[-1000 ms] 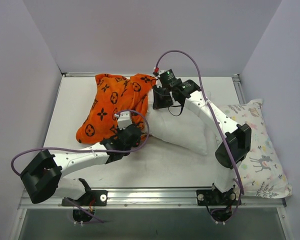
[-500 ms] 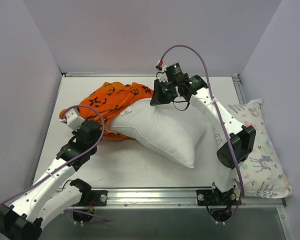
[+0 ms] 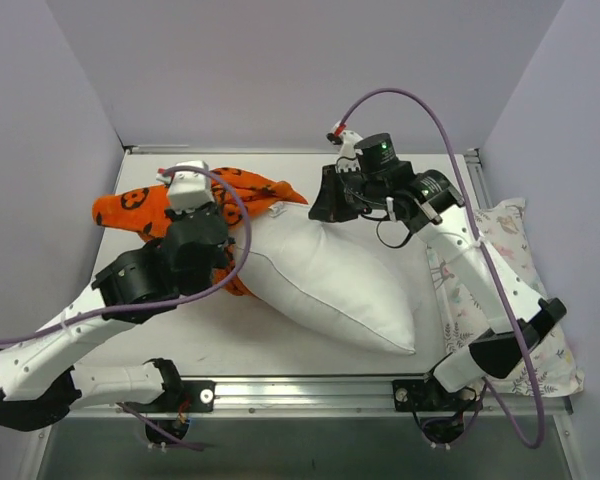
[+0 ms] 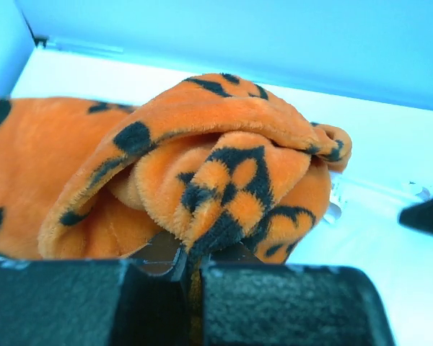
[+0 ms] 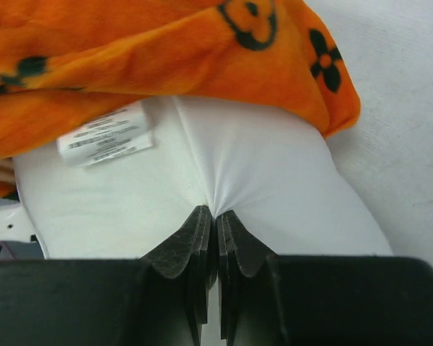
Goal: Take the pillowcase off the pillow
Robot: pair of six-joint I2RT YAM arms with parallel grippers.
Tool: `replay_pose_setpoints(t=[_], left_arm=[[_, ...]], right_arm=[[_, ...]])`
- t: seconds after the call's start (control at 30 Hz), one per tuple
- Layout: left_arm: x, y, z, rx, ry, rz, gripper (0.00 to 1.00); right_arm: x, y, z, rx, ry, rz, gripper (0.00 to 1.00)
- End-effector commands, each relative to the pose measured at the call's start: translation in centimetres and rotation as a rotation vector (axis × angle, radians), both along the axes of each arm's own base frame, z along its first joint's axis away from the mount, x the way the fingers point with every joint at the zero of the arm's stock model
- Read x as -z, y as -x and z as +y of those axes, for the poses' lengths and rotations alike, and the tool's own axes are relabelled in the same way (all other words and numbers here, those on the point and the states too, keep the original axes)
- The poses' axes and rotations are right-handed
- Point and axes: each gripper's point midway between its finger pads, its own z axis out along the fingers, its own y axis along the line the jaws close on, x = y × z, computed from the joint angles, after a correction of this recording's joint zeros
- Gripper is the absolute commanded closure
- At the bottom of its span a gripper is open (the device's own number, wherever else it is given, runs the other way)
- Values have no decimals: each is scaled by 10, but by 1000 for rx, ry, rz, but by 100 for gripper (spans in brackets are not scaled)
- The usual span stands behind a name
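The orange pillowcase [image 3: 130, 205] with black flower motifs lies bunched at the back left, draped over the left end of the white pillow [image 3: 330, 280]. The pillow stretches across the middle of the table, most of it bare. In the left wrist view, my left gripper [image 4: 195, 254] is shut on a fold of the pillowcase [image 4: 224, 173]. My right gripper [image 5: 216, 216] is shut on a pinch of the pillow's white fabric [image 5: 274, 180] at its back corner [image 3: 323, 208]. A white label [image 5: 105, 133] shows beside the orange edge.
A second white pillow with pastel prints [image 3: 520, 300] lies along the table's right edge, under the right arm. Grey walls enclose the table [image 3: 140, 170] at the back and both sides. A metal rail [image 3: 300, 385] runs along the near edge.
My left gripper shut on the pillowcase and lifted it high, moving only slightly left and back. The right gripper, still pinching the pillow, shifted slightly right.
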Motion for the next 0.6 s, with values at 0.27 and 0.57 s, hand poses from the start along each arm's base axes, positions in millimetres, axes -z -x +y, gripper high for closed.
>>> replay_pose_setpoints(t=[0.27, 0.57], left_arm=[[92, -153, -85, 140, -236, 386, 100], [217, -217, -87, 144, -108, 658, 100]], right_arm=[[61, -76, 25, -94, -300, 362, 100], [122, -133, -31, 230, -112, 338, 64]])
